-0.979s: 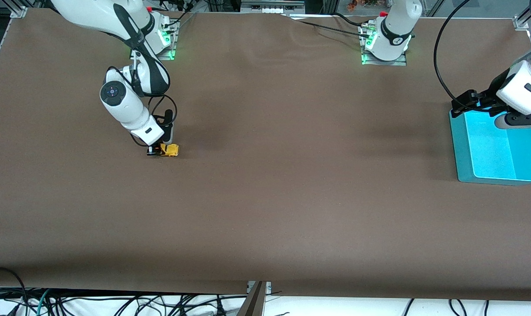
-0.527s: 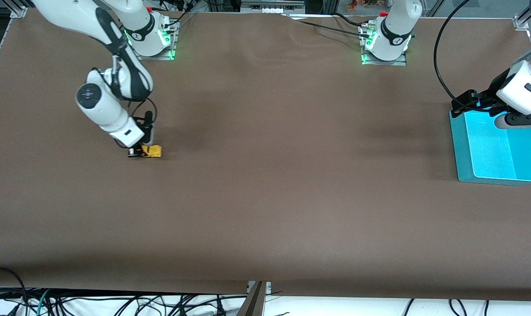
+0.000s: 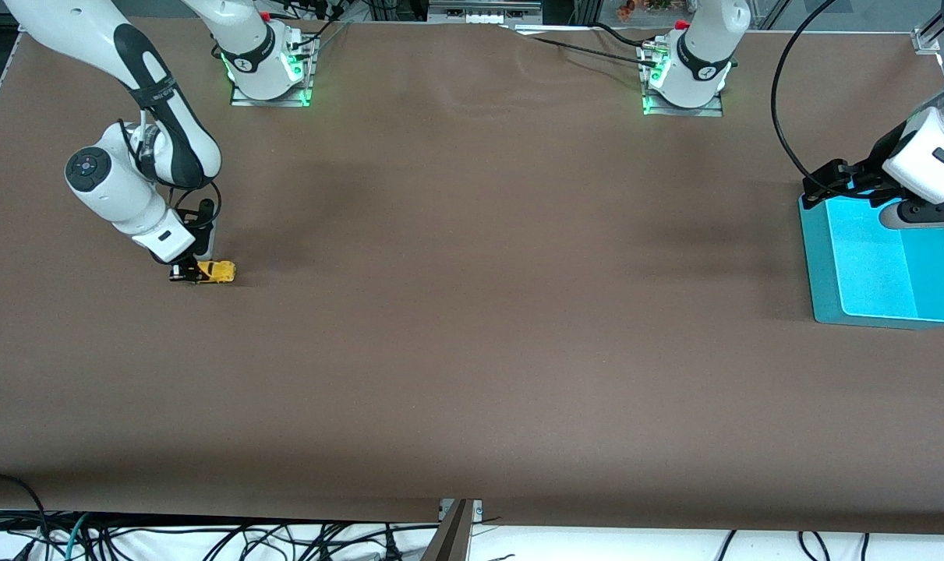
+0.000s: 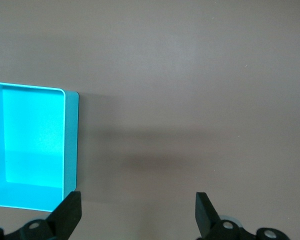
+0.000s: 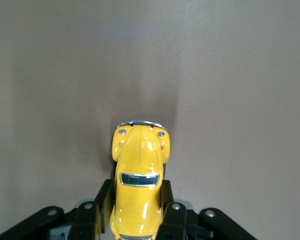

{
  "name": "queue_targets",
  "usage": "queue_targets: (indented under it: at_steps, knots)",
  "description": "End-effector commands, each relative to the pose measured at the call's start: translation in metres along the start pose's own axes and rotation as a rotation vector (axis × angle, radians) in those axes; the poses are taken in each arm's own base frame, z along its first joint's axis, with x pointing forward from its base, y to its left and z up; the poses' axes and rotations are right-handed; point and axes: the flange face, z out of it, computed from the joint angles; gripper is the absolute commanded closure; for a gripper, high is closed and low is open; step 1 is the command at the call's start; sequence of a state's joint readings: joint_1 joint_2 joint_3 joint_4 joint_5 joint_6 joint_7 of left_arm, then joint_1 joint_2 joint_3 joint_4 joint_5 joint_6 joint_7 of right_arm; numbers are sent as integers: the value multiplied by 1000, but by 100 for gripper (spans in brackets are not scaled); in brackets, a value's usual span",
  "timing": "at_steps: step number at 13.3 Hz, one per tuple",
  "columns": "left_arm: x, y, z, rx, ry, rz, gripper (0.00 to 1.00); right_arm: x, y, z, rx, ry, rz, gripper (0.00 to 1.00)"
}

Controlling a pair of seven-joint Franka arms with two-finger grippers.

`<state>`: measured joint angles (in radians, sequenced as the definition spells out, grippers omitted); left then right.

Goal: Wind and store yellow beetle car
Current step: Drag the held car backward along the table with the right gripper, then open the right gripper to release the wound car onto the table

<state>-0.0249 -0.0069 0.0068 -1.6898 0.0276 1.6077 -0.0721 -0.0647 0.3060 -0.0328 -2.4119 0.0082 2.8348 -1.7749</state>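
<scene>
Right pincer (image 3: pixel 195 272) clamped on the yellow car (image 3: pixel 217 271), fingers (image 5: pixel 97 205) pressed on both flanks per right wrist view. Car sits wheels-down on the desk (image 3: pixel 472 351), nose pointing toward the left arm's end.

Change over last sec: right arm dragged the car along the desk toward its own end. Car was roughly below the right base a sec ago, now well past it toward the desk edge. Car stayed low on the surface the whole way, nose-last. Distance from front cam about the same.

Read: that's the pull-back wind stroke, wheels rolling backward on the desk to load the spring. Wind looks underway or close to done; can't tell how much tension is in. Store step not started.

Left pincer (image 4: pixel 135 220) wide, holding nothing, hovering at the edge of the blue bin (image 3: pixel 881 269) at the left arm's end; arm waiting. Bin interior looks bare in the left wrist view.

Implication: car and bin now far apart, with bare desk still left beyond the car. If released, car prob runs toward the bin end, so left arm likely has to catch or pick it there. Risk: the run may veer or stop short, and the car is tiny vs the pincer, so a re-grab needs to be square on its sides.
</scene>
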Motion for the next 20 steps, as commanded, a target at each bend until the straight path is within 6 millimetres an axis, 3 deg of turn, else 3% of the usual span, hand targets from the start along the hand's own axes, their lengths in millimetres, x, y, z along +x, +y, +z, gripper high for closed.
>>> queue_targets:
  at_steps: [1, 2, 3, 15, 20]
  knots:
    - [2, -1, -6, 28, -1, -4, 0, -4, -8, 31, 16, 3, -11, 73]
    - [2, -1, -6, 27, -1, -4, 0, -4, -6, 31, 13, 3, -8, 45]
    - [2, 0, -7, 28, 1, -3, 0, -3, -2, 28, 6, 2, -12, 0]
    - [2, 0, -6, 28, -1, -3, 0, 9, 14, 8, -22, 10, -24, 0]
    - [2, 1, -6, 27, -1, -1, 0, 3, 59, -24, 42, 27, 12, 0]
